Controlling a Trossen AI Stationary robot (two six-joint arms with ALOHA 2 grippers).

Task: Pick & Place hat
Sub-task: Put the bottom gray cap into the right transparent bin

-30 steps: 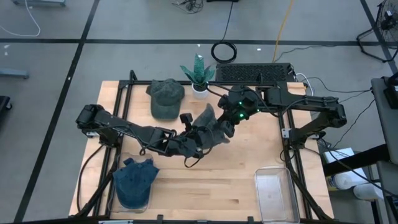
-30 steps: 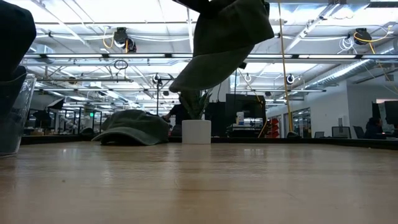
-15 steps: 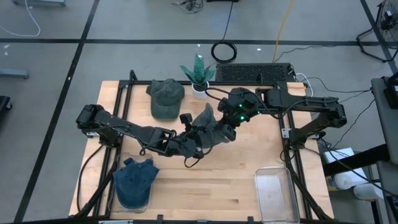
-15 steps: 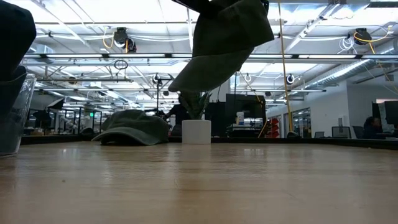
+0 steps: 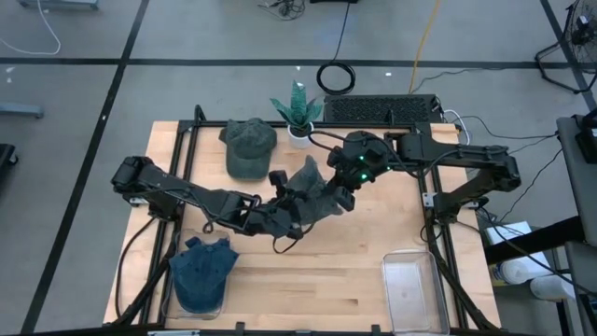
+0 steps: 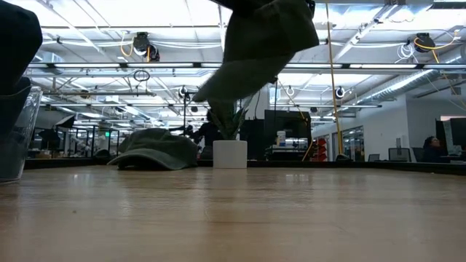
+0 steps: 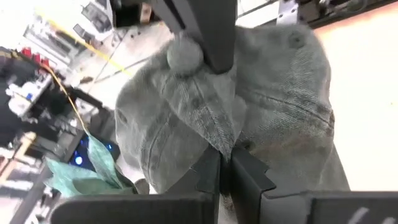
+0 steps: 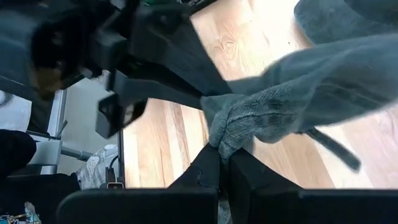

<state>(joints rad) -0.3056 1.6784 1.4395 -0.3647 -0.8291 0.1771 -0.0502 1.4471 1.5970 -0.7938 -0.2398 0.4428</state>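
From above, a grey-green hat hangs over the middle of the wooden table, caught between the left gripper and the right gripper, which meet at it from opposite sides. A second green hat lies flat near the far edge beside a potted plant, a blue hat sits in a clear bin at the near left corner, and an empty clear bin waits at the near right corner. At table height the held hat is well clear of the wood, its brim drooping, with the resting hat and the plant's white pot behind it. The left wrist camera shows that arm's fingers pressed nearly together on a fold of the crown, while the other arm's finger crosses the fabric by the top button. The right wrist camera shows its fingers pinched tight on a bunched edge of cloth. I judge the pick done and a handover under way: one arm has yet to let go, and the hat has yet to be carried, probably to the empty bin, and set down.
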